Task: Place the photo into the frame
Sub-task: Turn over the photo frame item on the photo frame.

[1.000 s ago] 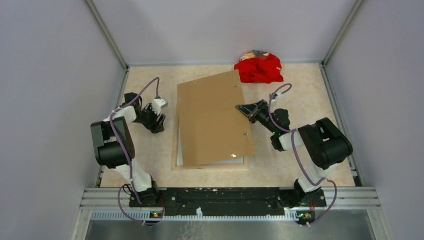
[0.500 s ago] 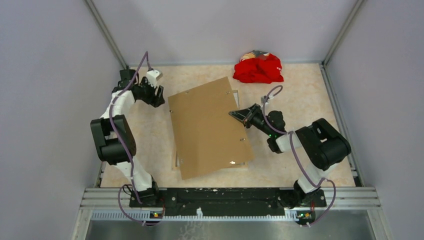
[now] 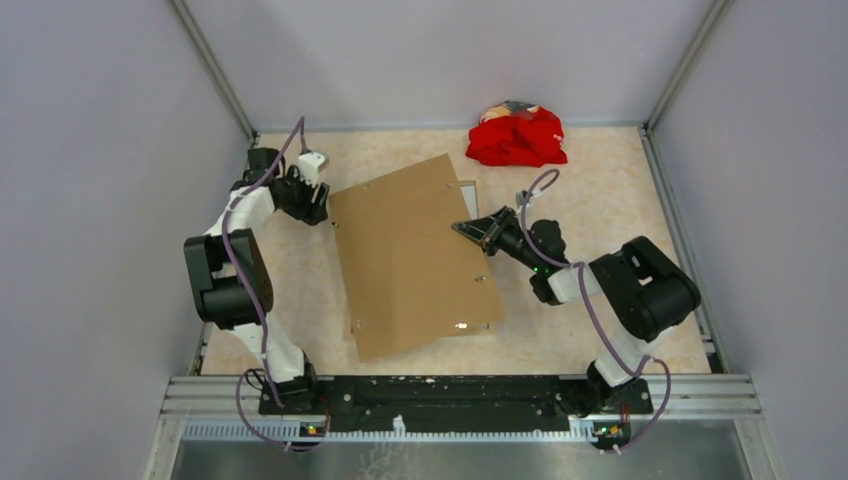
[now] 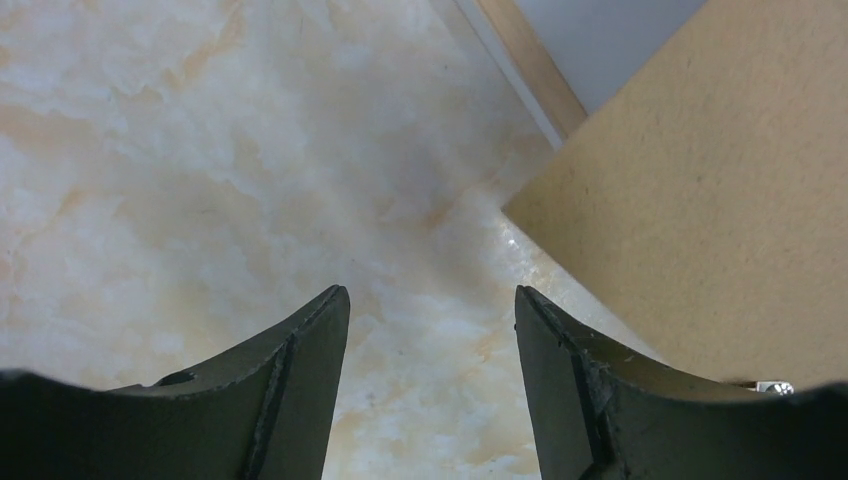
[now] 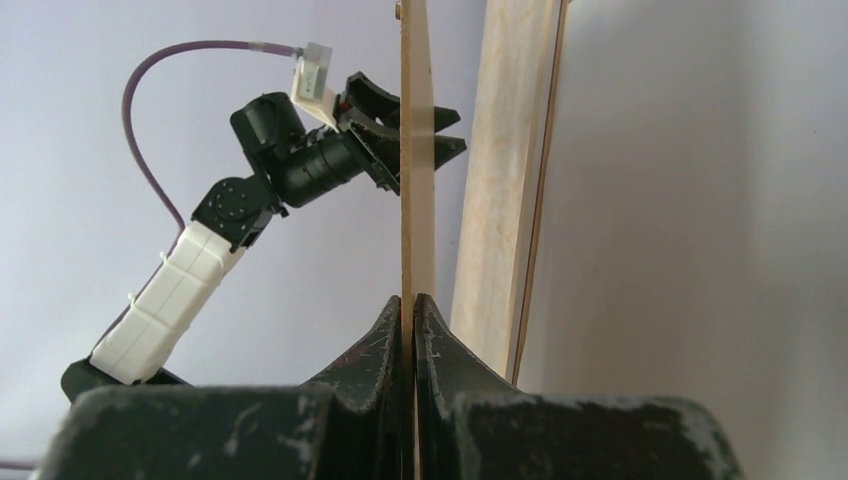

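On the worktop (image 3: 620, 200) a brown backing board (image 3: 415, 255) covers most of the frame (image 4: 540, 70). The right gripper (image 3: 459, 228) has jaws closed on the board's right edge; the left gripper (image 3: 322, 207), jaws open and empty, hovers near its far corner.

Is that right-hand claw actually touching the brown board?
Touching. The right wrist view shows the right claw pinched shut on the thin edge of the brown board, with no gap.

This is a robot test cell in a lab: plain pale panels (image 3: 100, 150) on aluminium posts (image 3: 212, 68) box in a marble-patterned tabletop (image 3: 610, 200). Along the bottom edge, a cabled left arm (image 3: 225, 280) and right arm (image 3: 640, 295) are bolted to a metal rail (image 3: 710, 388).
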Controlling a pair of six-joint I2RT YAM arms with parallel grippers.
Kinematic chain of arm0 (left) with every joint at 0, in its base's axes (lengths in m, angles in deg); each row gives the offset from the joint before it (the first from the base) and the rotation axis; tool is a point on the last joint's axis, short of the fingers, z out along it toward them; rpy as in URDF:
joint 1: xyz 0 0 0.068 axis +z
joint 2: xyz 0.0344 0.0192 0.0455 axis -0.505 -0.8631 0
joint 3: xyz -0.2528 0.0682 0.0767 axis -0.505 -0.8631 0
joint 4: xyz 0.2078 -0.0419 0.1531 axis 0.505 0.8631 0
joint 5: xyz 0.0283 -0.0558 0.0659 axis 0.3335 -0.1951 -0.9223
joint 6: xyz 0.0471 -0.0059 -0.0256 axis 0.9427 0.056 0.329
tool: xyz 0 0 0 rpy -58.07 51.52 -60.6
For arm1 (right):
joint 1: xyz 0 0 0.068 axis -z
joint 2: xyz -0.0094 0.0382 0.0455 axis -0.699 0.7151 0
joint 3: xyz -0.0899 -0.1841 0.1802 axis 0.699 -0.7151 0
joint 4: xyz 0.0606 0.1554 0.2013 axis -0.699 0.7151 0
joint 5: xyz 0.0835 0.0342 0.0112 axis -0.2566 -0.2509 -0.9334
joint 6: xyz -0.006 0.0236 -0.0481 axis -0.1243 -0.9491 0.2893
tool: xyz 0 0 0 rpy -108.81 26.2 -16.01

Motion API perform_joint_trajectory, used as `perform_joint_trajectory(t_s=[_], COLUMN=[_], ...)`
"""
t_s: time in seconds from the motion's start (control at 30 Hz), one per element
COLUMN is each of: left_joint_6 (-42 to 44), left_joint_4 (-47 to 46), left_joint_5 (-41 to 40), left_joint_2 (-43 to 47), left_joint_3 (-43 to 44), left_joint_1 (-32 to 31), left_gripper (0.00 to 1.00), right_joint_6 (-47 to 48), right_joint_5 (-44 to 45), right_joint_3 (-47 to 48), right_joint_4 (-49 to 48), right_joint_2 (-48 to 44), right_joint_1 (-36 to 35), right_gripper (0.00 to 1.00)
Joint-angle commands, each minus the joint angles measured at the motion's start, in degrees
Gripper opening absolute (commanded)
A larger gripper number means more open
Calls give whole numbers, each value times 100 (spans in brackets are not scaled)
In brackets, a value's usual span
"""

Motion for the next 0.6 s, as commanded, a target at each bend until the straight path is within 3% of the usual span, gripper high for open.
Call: perform_joint_trajectory(t_s=[0.0,0.27,0.57], left_joint_6=[107,77,53], left_joint_4=[-46,-121,-104], left_joint_5=[-294,-124,-268], left_joint_2=[351,886,937], left_joint_3=[-189,-755,-837], left_joint_1=[-50,-203,-395], left_gripper=[68,69,70], right_joint_6=[-106,13,-54], right_joint_5=[203,400,493], right_joint_3=[364,506,533], right_joint_4=[-331,76,45], right_joint_2=[-232,-384,-396], right_joint_1=[-64,-73,-93], right_gripper=[0,0,0])
